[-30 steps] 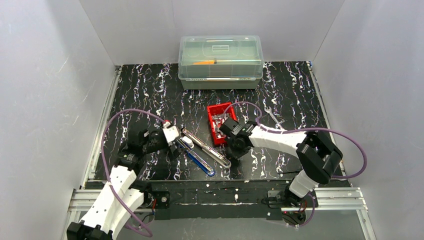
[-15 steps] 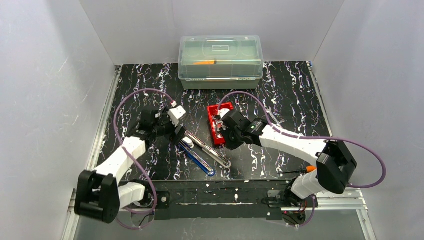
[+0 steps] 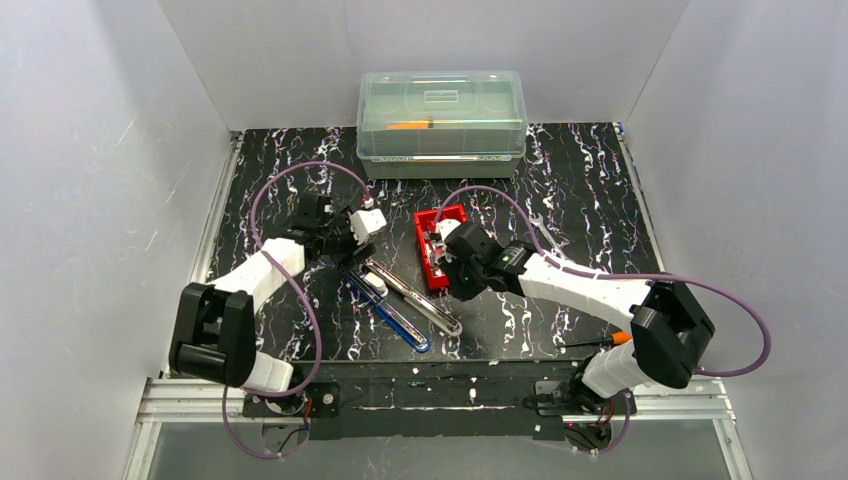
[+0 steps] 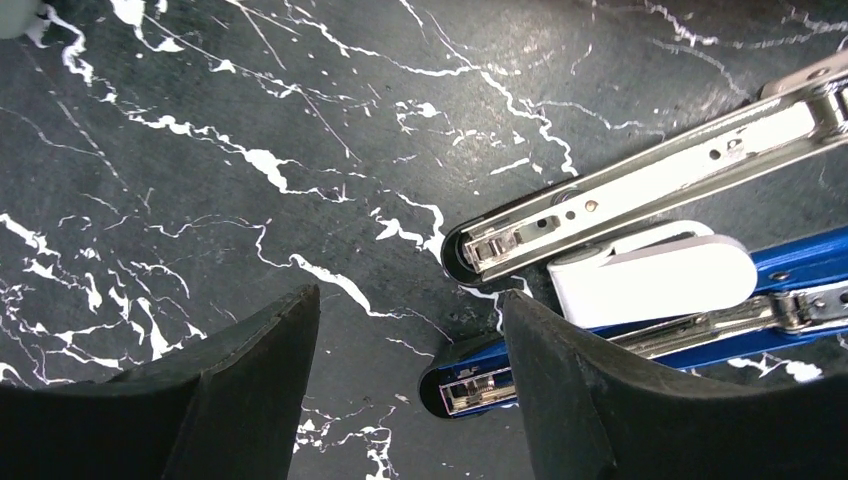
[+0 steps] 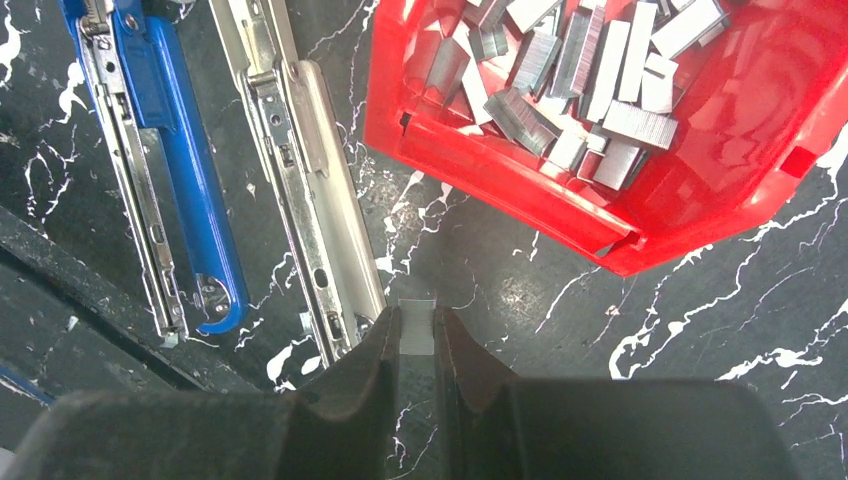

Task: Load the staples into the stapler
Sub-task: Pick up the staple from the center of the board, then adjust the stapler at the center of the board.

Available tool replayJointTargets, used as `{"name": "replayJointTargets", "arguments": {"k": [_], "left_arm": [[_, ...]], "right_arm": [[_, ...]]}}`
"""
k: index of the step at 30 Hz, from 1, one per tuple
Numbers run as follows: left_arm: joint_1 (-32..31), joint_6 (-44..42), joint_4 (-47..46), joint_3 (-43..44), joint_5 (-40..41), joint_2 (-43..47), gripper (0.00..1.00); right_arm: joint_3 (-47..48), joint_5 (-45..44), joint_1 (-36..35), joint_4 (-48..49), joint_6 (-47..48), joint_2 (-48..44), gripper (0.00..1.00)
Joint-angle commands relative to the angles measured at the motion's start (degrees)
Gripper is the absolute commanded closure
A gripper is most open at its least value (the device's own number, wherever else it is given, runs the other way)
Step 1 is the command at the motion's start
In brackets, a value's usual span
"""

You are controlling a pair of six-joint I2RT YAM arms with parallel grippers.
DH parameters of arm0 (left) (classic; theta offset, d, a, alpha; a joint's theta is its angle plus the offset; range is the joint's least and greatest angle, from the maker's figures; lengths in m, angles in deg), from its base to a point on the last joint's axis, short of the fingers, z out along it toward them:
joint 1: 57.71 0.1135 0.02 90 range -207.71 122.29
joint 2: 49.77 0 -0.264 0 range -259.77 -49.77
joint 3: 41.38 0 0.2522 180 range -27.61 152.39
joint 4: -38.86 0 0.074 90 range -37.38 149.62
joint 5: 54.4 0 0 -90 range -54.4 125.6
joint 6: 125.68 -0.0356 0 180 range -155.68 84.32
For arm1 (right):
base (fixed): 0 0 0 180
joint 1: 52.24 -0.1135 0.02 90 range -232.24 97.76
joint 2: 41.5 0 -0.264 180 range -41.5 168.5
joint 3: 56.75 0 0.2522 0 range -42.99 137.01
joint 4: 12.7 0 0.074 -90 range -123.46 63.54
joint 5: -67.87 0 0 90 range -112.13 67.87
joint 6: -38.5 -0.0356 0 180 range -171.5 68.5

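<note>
Right end effector (image 5: 416, 336): pinching one staple strip (image 5: 417, 322), hovering beside the stapler (image 5: 310, 200), likely readying insertion.
Left end effector (image 4: 410, 312): gaping empty over the stapler's end, probably for steadying.
Staples (image 5: 580, 60): lying heaped in the red bin (image 5: 500, 170).
Stapler: lying splayed open on the bench (image 3: 300, 170), exposing its rail.

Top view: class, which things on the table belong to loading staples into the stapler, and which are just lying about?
Belong to the job:
- stapler, lying open
- red tray of staples
- staple strip pinched in the right tool

Just lying about:
- clear lidded box
- wrench
</note>
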Motion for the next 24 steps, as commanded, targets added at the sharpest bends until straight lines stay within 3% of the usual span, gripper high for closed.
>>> {"name": "replayJointTargets", "arguments": {"k": [1, 11, 24], "left_arm": [[0.5, -6.6, 7.5, 3.7, -2.2, -2.7, 0.36], [0.9, -8.3, 10.4, 5.3, -6.5, -5.8, 0.36], [0.8, -6.5, 1.4, 12.0, -4.7, -15.4, 0.36]], "right_arm": [[1.0, -0.1, -0.2, 2.5, 1.0, -1.7, 0.80], [-0.3, 0.2, -0.2, 4.0, 1.6, -2.3, 0.80], [-3.1, 0.8, -0.2, 7.3, 1.0, -5.1, 0.79]]}}
